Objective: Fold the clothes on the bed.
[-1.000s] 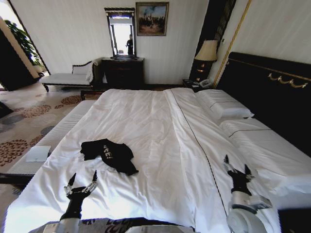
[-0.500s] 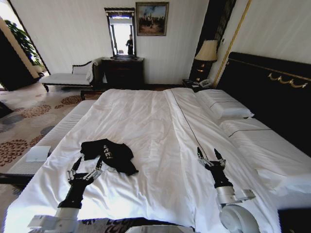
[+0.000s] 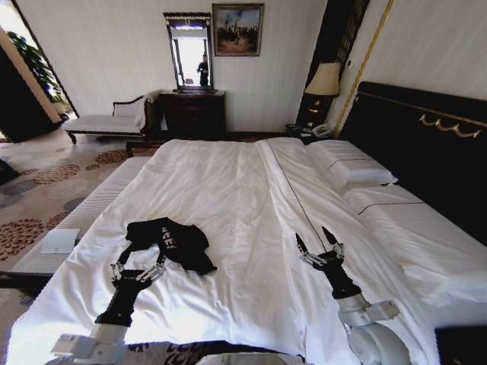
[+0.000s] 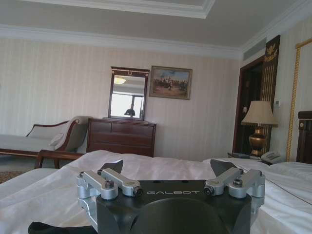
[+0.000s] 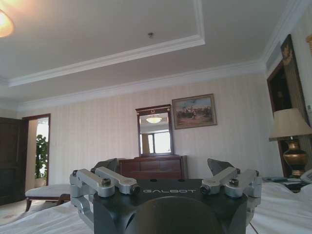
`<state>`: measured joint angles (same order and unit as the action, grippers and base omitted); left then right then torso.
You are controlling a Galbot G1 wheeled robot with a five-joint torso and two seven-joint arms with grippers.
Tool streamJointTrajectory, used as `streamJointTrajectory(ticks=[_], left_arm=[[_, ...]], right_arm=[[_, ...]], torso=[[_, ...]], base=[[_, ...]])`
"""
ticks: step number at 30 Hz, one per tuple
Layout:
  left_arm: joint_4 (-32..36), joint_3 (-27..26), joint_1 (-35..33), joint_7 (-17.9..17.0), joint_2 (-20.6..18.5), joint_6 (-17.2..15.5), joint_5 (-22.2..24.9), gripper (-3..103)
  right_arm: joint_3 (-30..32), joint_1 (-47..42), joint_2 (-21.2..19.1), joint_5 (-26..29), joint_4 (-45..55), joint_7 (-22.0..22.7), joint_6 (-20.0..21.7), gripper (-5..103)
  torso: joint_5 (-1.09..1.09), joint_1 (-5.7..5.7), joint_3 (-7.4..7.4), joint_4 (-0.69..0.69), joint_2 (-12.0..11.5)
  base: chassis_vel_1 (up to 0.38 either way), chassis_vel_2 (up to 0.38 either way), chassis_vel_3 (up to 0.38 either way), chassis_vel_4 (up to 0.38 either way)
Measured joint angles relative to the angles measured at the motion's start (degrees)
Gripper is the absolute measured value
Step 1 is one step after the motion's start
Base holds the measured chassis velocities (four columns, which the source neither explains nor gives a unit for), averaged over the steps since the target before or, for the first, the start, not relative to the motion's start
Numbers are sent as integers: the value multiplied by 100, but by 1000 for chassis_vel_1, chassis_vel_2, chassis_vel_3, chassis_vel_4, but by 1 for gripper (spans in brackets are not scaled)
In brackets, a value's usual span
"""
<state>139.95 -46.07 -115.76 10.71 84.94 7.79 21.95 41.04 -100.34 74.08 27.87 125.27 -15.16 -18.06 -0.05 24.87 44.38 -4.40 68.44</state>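
Crumpled black cotton T-shirt [image 3: 170, 242] with white lettering lies on the white-sheeted bed [image 3: 236, 198]. Left tool [image 3: 138, 263], fingers spread and empty, hovers at its near edge. Right tool [image 3: 318, 245], likewise wide open and empty, hovers well apart from the shirt, toward the dark headboard [image 3: 426, 144].

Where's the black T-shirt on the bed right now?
In the head view the black T-shirt lies crumpled on the white duvet on the robot's left, just beyond the open left gripper.

A framed painting [image 3: 238, 29] hangs beside a mirror [image 3: 189, 52] above a dark dresser [image 3: 192, 114].
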Motion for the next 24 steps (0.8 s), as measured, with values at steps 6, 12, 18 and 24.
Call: streamJointTrajectory(ticks=[6, 12, 18, 24], left_arm=[[-55, -23, -2, -73, 8, 47, -39, 100], [-118, 33, 1, -119, 50, 79, -186, 100], [-141, 44, -9, -133, 86, 120, -239, 100], [-165, -3, -26, -185, 94, 172, -237, 100]], right_arm=[[6, 86, 168, -125, -193, 193, -126, 100], [-45, 85, 298, -219, -322, 226, -305, 100], [-122, 94, 357, -298, -339, 231, -344, 100], [-180, 99, 397, -434, -374, 231, -414, 100]], torso=[[0, 0, 0, 0, 0], [1, 0, 0, 0, 0], [0, 0, 0, 0, 0], [0, 0, 0, 0, 0]], base=[[0, 0, 0, 0], [0, 0, 0, 0], [0, 0, 0, 0], [0, 0, 0, 0]])
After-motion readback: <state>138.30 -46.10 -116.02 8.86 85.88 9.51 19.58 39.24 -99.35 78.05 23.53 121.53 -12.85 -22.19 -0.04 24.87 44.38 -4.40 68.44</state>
